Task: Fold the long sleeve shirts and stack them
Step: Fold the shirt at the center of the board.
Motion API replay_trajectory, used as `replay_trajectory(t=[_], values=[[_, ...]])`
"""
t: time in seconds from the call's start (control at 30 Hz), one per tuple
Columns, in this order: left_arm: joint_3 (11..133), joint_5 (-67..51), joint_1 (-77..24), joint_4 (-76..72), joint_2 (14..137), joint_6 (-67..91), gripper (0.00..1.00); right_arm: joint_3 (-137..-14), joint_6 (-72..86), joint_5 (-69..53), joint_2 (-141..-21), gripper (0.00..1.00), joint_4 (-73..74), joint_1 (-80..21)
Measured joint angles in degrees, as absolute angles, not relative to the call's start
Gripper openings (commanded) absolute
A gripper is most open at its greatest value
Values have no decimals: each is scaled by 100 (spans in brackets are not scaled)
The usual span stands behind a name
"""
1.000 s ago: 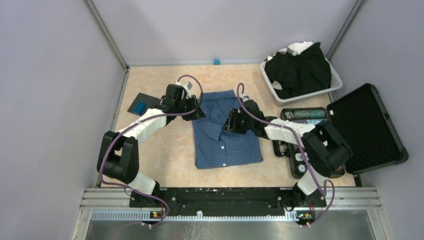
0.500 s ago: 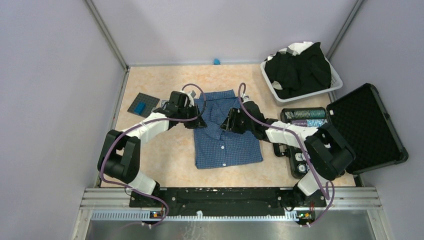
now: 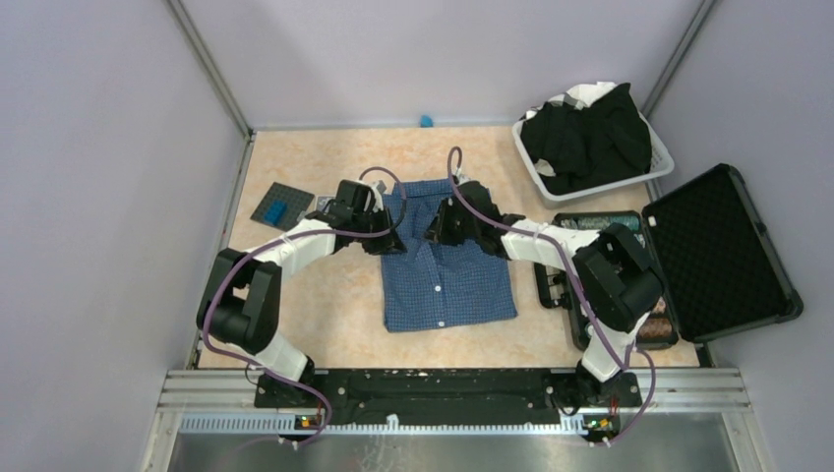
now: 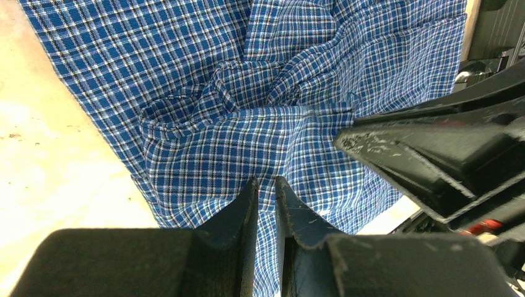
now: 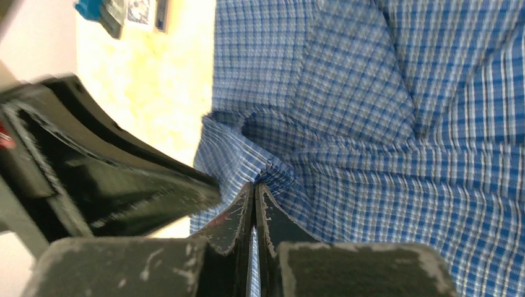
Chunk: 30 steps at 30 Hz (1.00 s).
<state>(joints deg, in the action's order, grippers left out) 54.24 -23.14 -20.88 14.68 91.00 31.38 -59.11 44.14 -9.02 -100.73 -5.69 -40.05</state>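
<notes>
The blue checked long sleeve shirt [image 3: 447, 280] lies folded flat in the middle of the table. My left gripper [image 3: 396, 236] is at its upper left edge. In the left wrist view the left gripper [image 4: 266, 185] is nearly shut above a raised fold of the blue cloth [image 4: 186, 74]. My right gripper [image 3: 436, 228] is close beside it over the shirt's upper part. In the right wrist view the right gripper [image 5: 255, 185] is shut, pinching a bunched fold of the checked cloth [image 5: 433, 124]. Black long sleeve shirts [image 3: 590, 138] are piled in the basket at the back right.
A white basket [image 3: 644, 172] stands at the back right. An open black hard case [image 3: 723, 251] lies at the right, with a dark tray of small items [image 3: 590, 224] next to it. A grey plate with a blue block [image 3: 280, 206] lies at the left.
My right gripper has moved up and left over the shirt and shut on a fold. The left gripper has drawn in to the shirt's upper left edge and narrowed above the cloth.
</notes>
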Motion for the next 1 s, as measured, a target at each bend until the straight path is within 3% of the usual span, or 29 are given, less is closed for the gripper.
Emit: replay_trajectory(t=[0.3,0.5,0.83,1.0], values=[[5422,-2244,-2091,1459,9100,3155,15,-6862,3861,-670,-10479,0,-292,-4005],[5380,-1890,-2091,1334,9102,3273,27,-6587,3734,-534,-10508,1,-209,-4003],[5826,-1566,-2040,1511,9362,3146,46,-6337,3492,-311,-10479,36,145,-4001],[6460,-1157,-2029,1881,9415,2770,51,-6364,3293,-69,-10333,40,473,-3957]])
